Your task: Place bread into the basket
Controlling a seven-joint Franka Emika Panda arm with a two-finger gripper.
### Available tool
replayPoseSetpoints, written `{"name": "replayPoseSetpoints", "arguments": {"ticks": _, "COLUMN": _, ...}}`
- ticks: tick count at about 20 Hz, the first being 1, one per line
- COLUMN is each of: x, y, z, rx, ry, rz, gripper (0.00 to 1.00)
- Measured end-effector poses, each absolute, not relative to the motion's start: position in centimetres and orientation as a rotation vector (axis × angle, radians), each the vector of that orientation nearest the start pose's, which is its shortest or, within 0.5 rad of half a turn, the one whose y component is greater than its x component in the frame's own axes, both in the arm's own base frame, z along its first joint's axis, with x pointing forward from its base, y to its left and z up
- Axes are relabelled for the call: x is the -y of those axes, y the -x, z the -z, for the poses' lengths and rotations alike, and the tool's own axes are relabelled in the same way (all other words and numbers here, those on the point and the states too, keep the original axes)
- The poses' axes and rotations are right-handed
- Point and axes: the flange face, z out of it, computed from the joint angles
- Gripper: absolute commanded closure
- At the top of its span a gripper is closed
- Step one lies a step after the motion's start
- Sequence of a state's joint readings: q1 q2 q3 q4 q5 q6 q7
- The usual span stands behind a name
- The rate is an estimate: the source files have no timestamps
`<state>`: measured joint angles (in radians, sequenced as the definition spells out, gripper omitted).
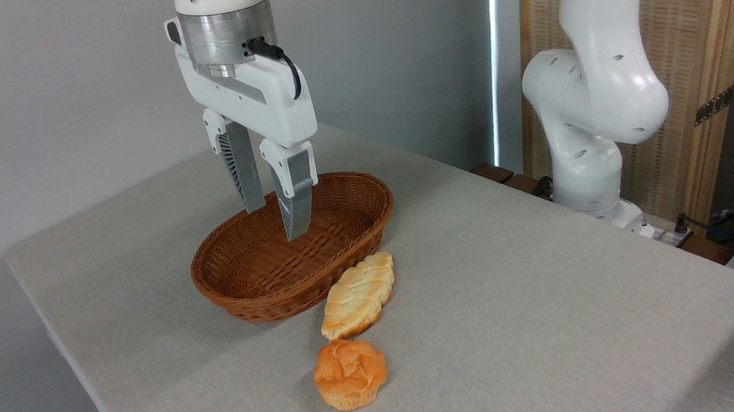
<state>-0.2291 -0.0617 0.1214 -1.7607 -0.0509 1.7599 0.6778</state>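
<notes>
Gripper hangs over the basket, pointing down, jaws fully open with nothing between them. Fingertips sit in front of the basket's open interior in this view, above the weave; cannot tell whether they dip below the rim. White hand body above, black cable plugged into the metal flange at the wrist.

Basket: oval, reddish-brown wicker, low sloped sides, nothing in it, resting on the table, which is covered in light grey cloth.

Bread: small round orange bun, swirled top, paler base, on the cloth near the front edge, outside the basket, well apart from the gripper. Braided loaf, pale golden, longer, lies between bun and basket; its far end is just beside the basket wall or touching it, near end just beside the bun, contact unclear.

Arm base, white, stands at the right past the table edge, in front of a wooden panel. Grey wall behind.
</notes>
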Motion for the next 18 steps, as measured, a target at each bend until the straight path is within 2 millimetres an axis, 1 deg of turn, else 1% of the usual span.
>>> {"name": "replayPoseSetpoints", "arguments": {"ticks": 18, "x": 6.06, "y": -54.54, "z": -58.46, "rx": -1.201, "ry": 2.942, "rz": 0.118, "gripper": 0.0}}
